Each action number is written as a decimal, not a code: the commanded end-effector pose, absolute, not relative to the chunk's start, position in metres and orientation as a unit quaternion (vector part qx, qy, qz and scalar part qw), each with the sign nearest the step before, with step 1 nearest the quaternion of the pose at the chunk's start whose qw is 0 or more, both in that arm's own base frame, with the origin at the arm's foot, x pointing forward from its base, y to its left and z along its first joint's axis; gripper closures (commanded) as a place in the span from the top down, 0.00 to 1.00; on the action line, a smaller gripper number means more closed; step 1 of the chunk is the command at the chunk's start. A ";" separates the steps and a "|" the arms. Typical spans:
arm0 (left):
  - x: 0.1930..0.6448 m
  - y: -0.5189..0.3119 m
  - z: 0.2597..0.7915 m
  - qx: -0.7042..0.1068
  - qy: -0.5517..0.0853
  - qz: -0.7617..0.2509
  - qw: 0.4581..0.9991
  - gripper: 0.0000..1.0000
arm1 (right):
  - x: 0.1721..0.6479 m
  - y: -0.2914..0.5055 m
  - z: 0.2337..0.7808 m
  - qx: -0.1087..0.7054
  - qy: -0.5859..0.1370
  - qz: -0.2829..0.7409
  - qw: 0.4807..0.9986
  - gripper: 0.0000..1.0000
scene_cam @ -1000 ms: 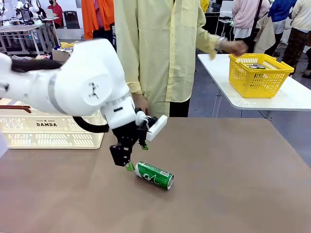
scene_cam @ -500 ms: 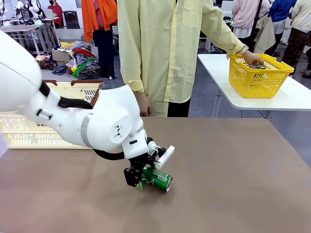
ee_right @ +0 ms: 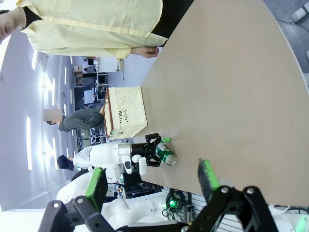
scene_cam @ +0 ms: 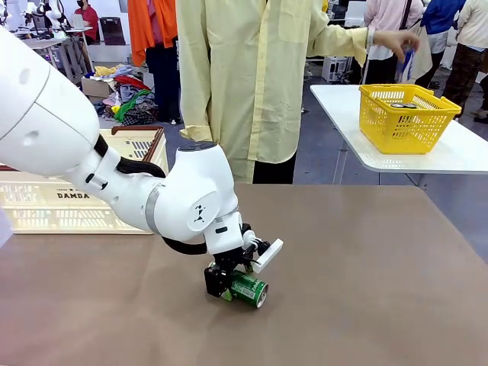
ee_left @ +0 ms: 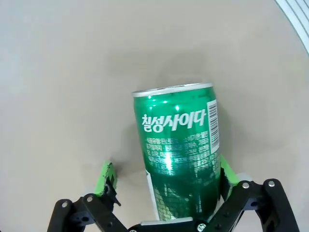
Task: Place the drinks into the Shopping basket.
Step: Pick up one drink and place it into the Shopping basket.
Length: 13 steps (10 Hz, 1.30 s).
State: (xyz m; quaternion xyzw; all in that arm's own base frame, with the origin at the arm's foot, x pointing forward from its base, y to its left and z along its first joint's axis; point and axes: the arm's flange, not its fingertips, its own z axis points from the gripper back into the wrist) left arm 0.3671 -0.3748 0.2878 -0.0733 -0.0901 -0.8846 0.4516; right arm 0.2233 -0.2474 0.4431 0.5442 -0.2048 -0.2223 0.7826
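Observation:
A green can with white lettering lies on its side on the brown table. My left gripper is lowered over it. In the left wrist view the can lies between the open fingers, close against one pad with a gap to the other. The cream Shopping basket marked "DAMDA" stands at the table's far left. My right gripper is open with nothing in it, high above the table's side; its view shows the can and the basket from afar.
A person in a pale yellow shirt stands at the far edge, one hand raised to the right. A yellow mesh basket sits on a separate white table. The brown table is bare to the right.
My left gripper came down and straddled the green can, which turned and shifted slightly left. The person's hand went to the yellow basket and then lifted above it.

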 end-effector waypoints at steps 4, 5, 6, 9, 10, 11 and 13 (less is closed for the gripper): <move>0.370 -0.375 0.283 -0.066 -0.065 -0.879 0.467 0.00 | 0.221 -0.249 0.444 0.546 -0.211 -0.214 0.782 1.00; 0.371 -0.375 0.284 -0.065 -0.062 -0.879 0.469 0.00 | 0.221 -0.249 0.444 0.546 -0.211 -0.214 0.782 1.00; 0.371 -0.373 0.286 -0.065 -0.062 -0.877 0.472 0.00 | 0.221 -0.249 0.444 0.546 -0.211 -0.214 0.782 1.00; 0.358 -0.315 0.378 -0.064 -0.061 -0.842 0.533 0.00 | 0.221 -0.249 0.444 0.546 -0.211 -0.214 0.782 1.00; 0.332 -0.268 0.440 -0.081 -0.080 -0.839 0.532 0.00 | 0.221 -0.249 0.444 0.546 -0.211 -0.214 0.782 1.00; 0.300 -0.214 0.499 -0.037 -0.098 -0.802 0.588 0.00 | 0.221 -0.249 0.444 0.546 -0.211 -0.214 0.782 1.00; 0.259 -0.100 0.585 0.017 -0.083 -0.744 0.662 0.00 | 0.221 -0.249 0.444 0.546 -0.211 -0.214 0.782 1.00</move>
